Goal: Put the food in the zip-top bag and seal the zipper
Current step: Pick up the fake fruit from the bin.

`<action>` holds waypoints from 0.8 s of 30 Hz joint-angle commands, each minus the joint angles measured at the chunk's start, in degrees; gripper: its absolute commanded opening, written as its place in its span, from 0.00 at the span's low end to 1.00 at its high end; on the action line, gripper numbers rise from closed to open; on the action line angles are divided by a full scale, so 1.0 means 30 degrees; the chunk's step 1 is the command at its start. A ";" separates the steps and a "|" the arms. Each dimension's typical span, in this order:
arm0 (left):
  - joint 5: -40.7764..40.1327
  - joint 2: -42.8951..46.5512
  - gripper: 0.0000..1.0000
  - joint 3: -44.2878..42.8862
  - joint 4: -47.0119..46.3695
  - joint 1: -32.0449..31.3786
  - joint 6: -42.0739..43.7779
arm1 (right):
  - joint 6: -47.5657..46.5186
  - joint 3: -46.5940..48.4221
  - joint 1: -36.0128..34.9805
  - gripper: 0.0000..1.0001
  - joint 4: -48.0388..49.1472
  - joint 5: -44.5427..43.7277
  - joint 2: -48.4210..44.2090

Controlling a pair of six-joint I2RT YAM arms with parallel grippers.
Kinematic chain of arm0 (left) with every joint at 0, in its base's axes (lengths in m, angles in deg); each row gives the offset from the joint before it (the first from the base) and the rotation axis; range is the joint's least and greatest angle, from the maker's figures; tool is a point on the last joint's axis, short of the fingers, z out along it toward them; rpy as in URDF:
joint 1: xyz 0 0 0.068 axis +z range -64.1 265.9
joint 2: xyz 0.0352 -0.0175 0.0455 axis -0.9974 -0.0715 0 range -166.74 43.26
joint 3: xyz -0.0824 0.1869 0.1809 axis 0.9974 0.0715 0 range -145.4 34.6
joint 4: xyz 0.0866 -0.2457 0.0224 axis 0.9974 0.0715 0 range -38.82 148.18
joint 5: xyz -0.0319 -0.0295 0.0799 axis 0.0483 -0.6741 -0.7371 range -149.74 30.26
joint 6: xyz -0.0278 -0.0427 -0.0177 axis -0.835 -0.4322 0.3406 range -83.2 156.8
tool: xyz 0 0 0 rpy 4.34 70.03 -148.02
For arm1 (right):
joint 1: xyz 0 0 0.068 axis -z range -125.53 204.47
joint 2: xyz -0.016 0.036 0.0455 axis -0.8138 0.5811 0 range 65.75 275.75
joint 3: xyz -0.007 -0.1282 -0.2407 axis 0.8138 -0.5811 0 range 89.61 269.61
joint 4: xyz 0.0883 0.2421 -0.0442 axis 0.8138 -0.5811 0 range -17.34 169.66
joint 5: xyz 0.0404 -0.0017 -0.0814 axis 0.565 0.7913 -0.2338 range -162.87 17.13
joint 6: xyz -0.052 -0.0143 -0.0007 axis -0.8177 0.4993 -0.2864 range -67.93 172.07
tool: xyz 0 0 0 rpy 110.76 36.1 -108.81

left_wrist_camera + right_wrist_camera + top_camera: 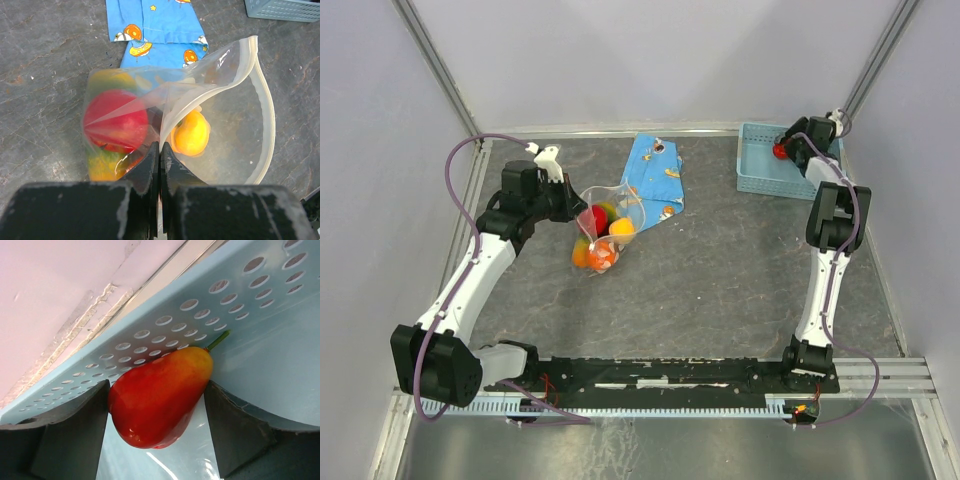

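Observation:
The clear zip-top bag [607, 222] lies mid-table with its mouth gaping, and its whitish zipper [267, 107] curves round the opening. Inside are a red fruit [116, 120], a yellow-orange one [191, 134] and more food [600, 255] lower down. My left gripper [160, 146] is shut on the bag's rim, holding that edge up. At the far right, my right gripper [156, 395] reaches into the basket. Its fingers press both sides of a red-orange pear [157, 400] lying on the basket floor.
A flat blue cloth with orange prints [655, 180] lies just beyond the bag. The light-blue perforated basket [758, 170] stands in the far right corner, against the enclosure's walls. A metal rail runs along the near edge.

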 commanded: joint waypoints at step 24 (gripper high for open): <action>0.0981 0.0801 0.03 -0.0134 -0.0907 0.0120 -0.1249 | -0.0878 -0.8104 0.0349 0.49 0.2518 0.3753 -0.8224</action>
